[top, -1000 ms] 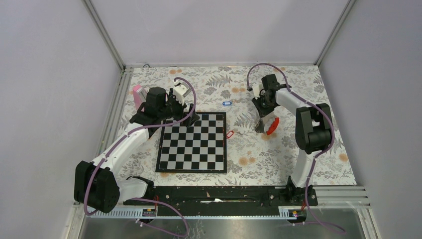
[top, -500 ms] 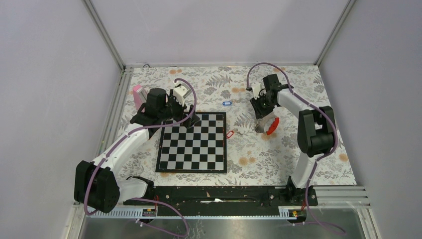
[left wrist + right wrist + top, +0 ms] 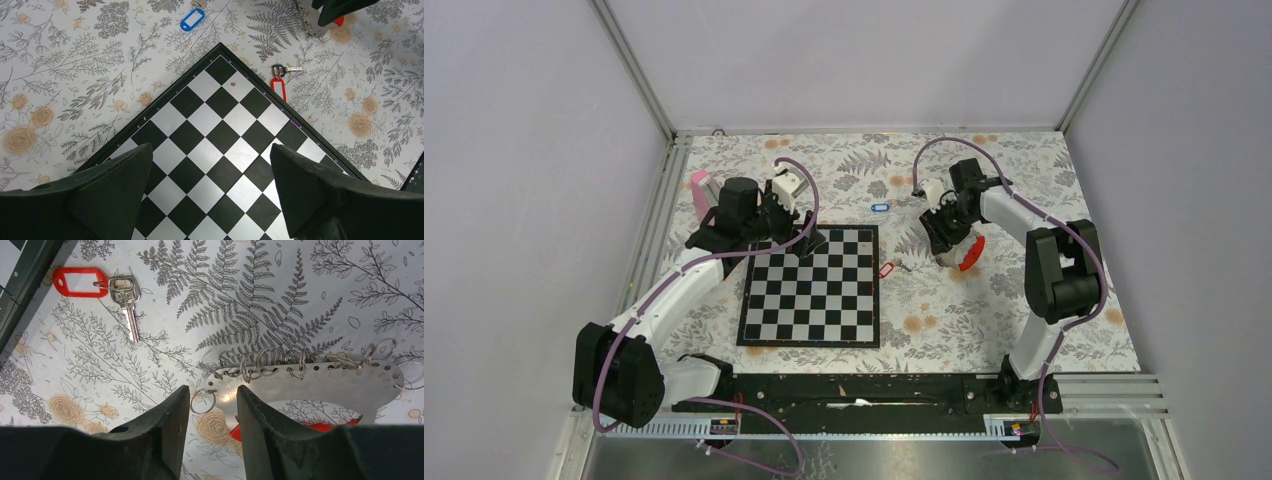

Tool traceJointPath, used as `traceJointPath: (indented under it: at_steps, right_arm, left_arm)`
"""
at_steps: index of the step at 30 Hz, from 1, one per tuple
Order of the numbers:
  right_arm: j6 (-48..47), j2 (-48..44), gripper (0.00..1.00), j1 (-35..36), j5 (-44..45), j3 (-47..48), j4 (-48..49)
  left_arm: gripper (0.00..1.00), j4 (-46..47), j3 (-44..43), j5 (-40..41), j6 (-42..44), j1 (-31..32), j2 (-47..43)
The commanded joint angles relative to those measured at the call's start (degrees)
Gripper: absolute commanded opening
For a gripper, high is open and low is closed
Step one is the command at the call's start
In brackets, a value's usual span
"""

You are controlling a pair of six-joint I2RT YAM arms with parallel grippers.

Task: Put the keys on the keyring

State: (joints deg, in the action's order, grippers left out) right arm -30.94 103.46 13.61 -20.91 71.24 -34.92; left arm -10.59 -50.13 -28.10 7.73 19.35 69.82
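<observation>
The red-tagged key (image 3: 80,281) lies on the floral cloth by the chessboard's right edge; it also shows as the red key (image 3: 887,269). The blue-tagged key (image 3: 880,208) lies beyond the board's far edge and appears in the left wrist view as the blue key (image 3: 191,19). The keyring (image 3: 320,380) is a curved metal plate strung with several thin rings, red beneath, seen from above as the keyring (image 3: 969,255). My right gripper (image 3: 212,392) hovers open over its left end, with one small ring (image 3: 202,401) between the tips and nothing gripped. My left gripper (image 3: 210,150) stands wide open over the chessboard's far corner.
The chessboard (image 3: 814,290) lies left of mid-table on the floral cloth. A pink block (image 3: 699,190) stands at the far left beside the left arm. A metal rail runs along the table's left side.
My right gripper's jaws have spread wider and its wrist has shifted slightly left over the keyring. The left arm and both keys have not moved.
</observation>
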Motion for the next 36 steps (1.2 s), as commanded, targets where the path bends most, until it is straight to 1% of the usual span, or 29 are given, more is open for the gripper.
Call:
traceJointPath:
  at_steps: [1, 8, 13, 18, 25, 36]
  right_arm:
    - [-2.8, 0.9, 0.48, 0.9, -2.0, 0.6, -1.1]
    - [-5.3, 3.6, 0.49, 2.0, -2.1, 2.3, -2.7]
    - [-7.4, 4.3, 0.52, 2.3, -2.0, 3.5, -3.2]
    - [-8.8, 4.7, 0.52, 2.3, -2.0, 4.1, -3.5]
    - [-10.5, 5.5, 0.41, 2.3, -3.4, 3.4, -4.4]
    - [-12.1, 6.2, 0.36, 2.3, -4.1, 3.5, -5.3]
  left_arm:
    - [0.99, 3.0, -0.1, -1.5, 0.9, -0.1, -1.0]
    - [0.99, 2.9, 0.0, -1.5, 1.0, -0.1, -0.7]
    - [0.99, 2.9, 0.0, -1.5, 1.1, -0.1, -0.5]
    - [0.99, 2.9, 0.0, -1.4, 1.1, -0.1, -0.3]
    - [0.99, 2.9, 0.0, -1.3, 1.3, -0.1, -0.2]
    - [0.99, 3.0, 0.2, -1.2, 1.5, -0.1, -0.1]
